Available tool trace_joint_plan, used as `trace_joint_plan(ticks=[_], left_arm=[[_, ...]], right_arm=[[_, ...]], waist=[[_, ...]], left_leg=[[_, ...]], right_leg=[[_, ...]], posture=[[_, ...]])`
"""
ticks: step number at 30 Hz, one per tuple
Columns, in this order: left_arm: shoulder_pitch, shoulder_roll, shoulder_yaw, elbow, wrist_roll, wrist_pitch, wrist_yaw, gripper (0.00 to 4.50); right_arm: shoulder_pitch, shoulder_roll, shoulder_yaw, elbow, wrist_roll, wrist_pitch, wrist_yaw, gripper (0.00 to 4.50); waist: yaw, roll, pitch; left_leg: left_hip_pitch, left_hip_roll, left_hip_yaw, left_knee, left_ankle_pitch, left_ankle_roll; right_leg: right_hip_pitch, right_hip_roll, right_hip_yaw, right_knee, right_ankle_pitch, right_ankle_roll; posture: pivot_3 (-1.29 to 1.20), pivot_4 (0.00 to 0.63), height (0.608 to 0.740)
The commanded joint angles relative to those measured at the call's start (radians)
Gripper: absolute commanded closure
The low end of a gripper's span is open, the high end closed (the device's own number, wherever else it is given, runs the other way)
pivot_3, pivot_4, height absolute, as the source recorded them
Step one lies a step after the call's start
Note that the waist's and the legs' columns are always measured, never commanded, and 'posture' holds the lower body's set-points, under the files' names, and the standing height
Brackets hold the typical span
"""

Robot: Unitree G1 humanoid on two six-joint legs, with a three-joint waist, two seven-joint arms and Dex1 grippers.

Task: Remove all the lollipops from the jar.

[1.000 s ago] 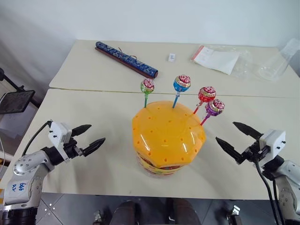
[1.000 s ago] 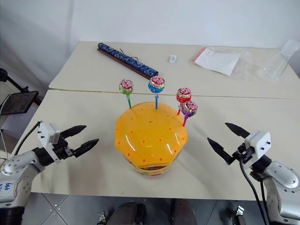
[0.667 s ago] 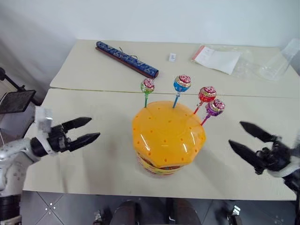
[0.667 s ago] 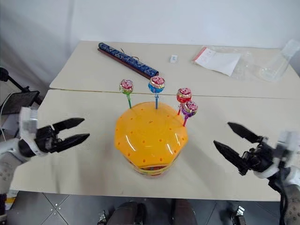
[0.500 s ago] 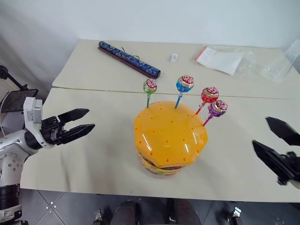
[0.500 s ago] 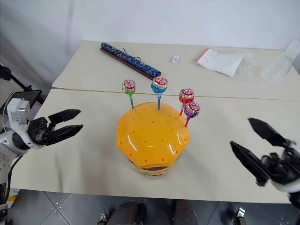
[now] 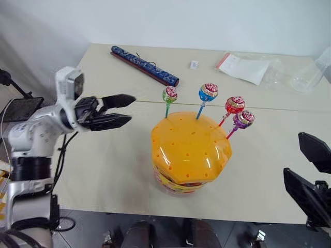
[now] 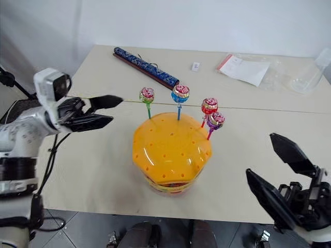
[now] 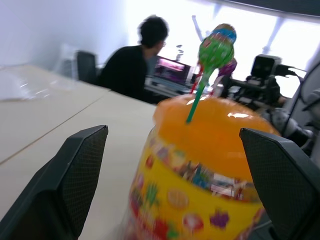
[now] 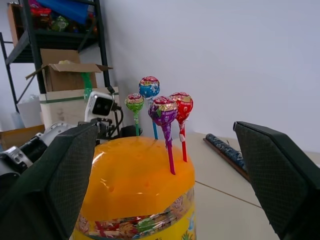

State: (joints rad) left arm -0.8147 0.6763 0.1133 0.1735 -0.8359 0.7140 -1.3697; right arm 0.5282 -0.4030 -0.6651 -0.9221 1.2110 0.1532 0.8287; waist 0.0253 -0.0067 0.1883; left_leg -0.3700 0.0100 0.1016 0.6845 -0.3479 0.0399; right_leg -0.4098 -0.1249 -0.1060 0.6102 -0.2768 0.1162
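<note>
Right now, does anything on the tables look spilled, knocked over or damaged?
Nothing stands out. The jar stands upright with its orange lid on, and the green, blue, red and purple lollipops all stand in its holes. The red and purple ones lean a little sideways, nothing more.

Two beige tables (image 7: 103, 155) butting together before a white wall (image 7: 181, 20), metal shelving (image 10: 35, 50) holding cardboard boxes (image 10: 65, 72), a person (image 9: 130, 65) sitting at bright windows (image 9: 250, 30)

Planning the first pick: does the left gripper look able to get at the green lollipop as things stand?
Probably yes. The left gripper is open and aimed toward the green lollipop, the nearest one on its side of the jar, with nothing between them.
</note>
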Motion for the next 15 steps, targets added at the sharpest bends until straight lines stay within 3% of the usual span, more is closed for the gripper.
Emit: trace_joint_plan(ticks=[1, 7, 15], left_arm=[[-0.063, -0.035, -0.026, 0.000, 0.023, -0.031, -0.021, 0.04], [-0.145, -0.118, -0.051, 0.000, 0.036, -0.031, -0.005, 0.04], [-0.156, -0.165, -0.069, 0.010, 0.081, -0.084, -0.008, 2.44]], right_arm=[[0.006, 0.010, 0.014, -0.022, -0.034, -0.043, -0.009, 0.00], [0.009, 0.004, 0.038, -0.010, -0.067, -0.066, -0.017, 0.00], [-0.028, -0.014, 0.053, 0.005, -0.081, -0.076, -0.051, 0.00]], waist=[[-0.004, 0.000, 0.000], [-0.003, 0.000, 0.000], [0.000, 0.000, 0.000]], left_leg=[[0.001, 0.000, 0.002, 0.000, 0.000, 0.000], [0.001, 0.002, 0.002, 0.002, 0.000, 0.000], [-0.001, 0.003, 0.001, 0.004, 0.000, 0.000]], right_leg=[[0.000, 0.000, 0.001, 0.000, 0.000, 0.000], [0.000, 0.003, 0.003, 0.000, 0.000, 0.000], [0.000, 0.003, 0.003, 0.000, 0.000, 0.000]], posture=[[0.00, 0.150, 0.740], [0.00, 0.150, 0.740], [0.00, 0.150, 0.740]])
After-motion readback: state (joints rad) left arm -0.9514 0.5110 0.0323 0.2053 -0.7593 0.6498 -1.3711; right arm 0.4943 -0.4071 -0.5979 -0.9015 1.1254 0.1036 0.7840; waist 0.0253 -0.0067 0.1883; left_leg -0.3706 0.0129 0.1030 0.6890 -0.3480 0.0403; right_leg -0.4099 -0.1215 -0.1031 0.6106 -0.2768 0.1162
